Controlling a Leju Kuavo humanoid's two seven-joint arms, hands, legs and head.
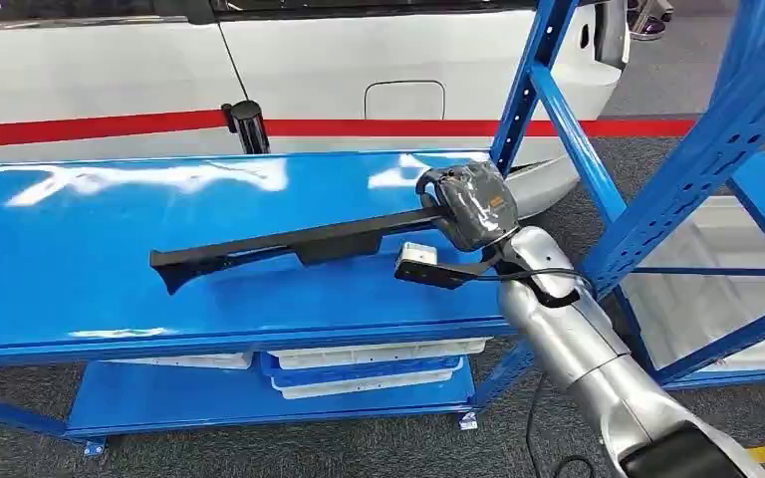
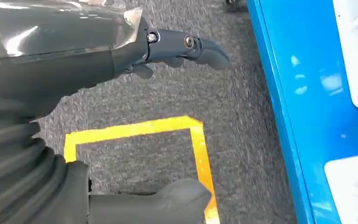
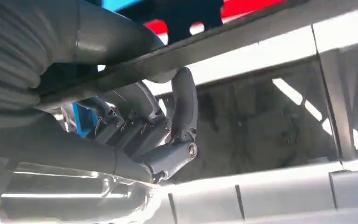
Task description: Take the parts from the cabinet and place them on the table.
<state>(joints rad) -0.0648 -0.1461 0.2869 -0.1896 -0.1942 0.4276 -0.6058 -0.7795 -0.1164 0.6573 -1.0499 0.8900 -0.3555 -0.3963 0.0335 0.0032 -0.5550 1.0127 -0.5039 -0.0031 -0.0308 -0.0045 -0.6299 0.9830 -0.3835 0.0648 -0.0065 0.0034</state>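
We note the right hand (image 1: 468, 204) grasping one end of the long black part (image 1: 289, 247) over the blue table (image 1: 60, 269), apparently not yet released; left hand (image 2: 121, 51) hangs empty, fingers apart.

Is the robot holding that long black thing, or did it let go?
Holding. The right hand grips one end of the long black part above the blue table.
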